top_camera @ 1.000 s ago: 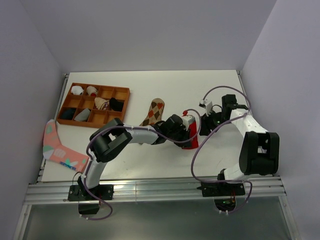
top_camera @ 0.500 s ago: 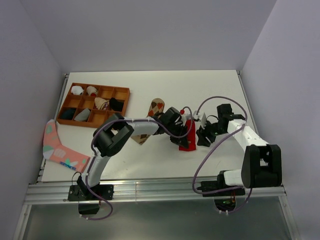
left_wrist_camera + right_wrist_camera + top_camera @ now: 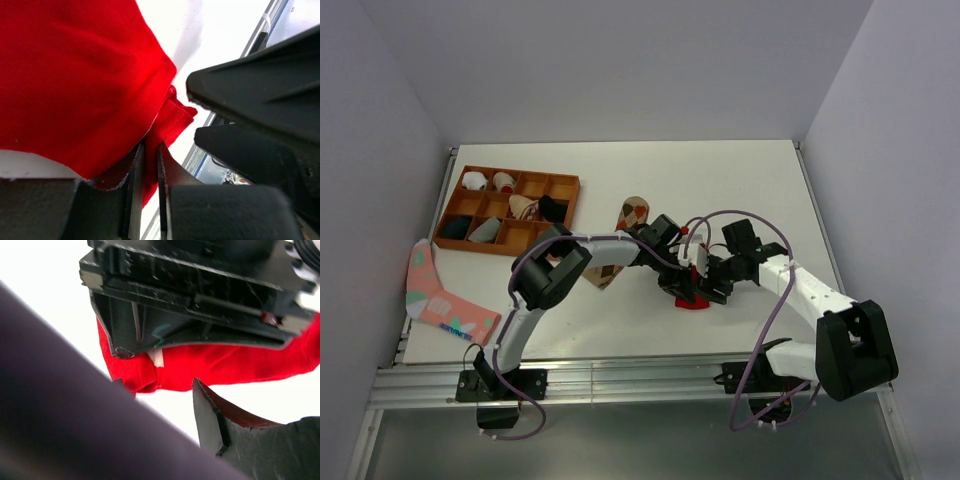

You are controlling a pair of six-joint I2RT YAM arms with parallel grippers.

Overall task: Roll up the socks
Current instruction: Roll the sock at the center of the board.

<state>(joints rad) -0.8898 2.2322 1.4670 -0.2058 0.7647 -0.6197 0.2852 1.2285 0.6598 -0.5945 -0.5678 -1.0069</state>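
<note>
The left fingers (image 3: 134,200), almost closed, pinch an edge of the red sock (image 3: 75,75); it looks soft, light, limp. The right fingers (image 3: 220,430) gape empty; bunched cloth just ahead seems the best hold.

A brown wooden tray (image 3: 520,172) has several cells holding small rolled socks (image 3: 472,181). A pink sock (image 3: 438,295) lies just beside the tray's near-left corner. Bare white tabletop (image 3: 720,180) spreads to the right of the tray.
</note>
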